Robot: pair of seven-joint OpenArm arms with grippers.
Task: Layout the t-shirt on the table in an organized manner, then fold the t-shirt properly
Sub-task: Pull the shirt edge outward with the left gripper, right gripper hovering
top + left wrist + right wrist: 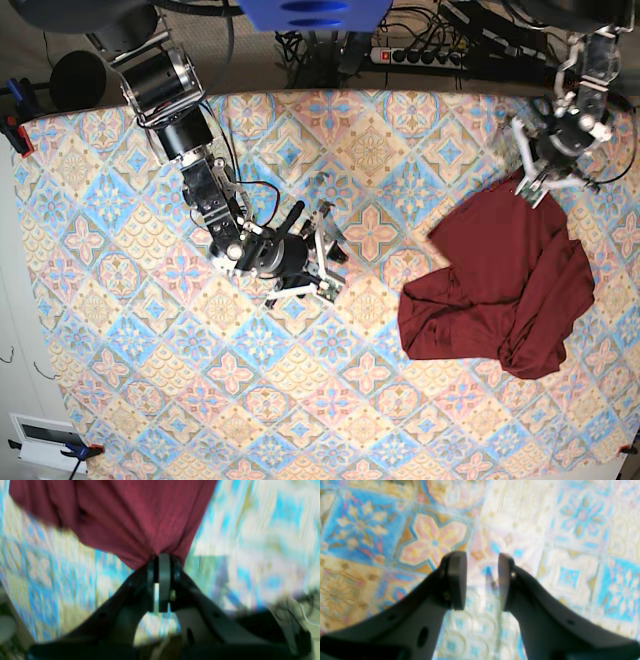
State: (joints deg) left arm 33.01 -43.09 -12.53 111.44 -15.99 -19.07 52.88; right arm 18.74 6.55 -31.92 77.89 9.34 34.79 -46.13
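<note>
The t-shirt lay in a rumpled heap on the surface, toward the side of the left arm, with one upper corner drawn out toward the far edge. The left pincer was clamped on that corner, the maroon cloth fanning out from between its closed pads in the left wrist view. The right pincer hovered over bare patterned cloth near the middle, reaching sideways toward the shirt but well apart from it, its jaws apart and holding nothing.
</note>
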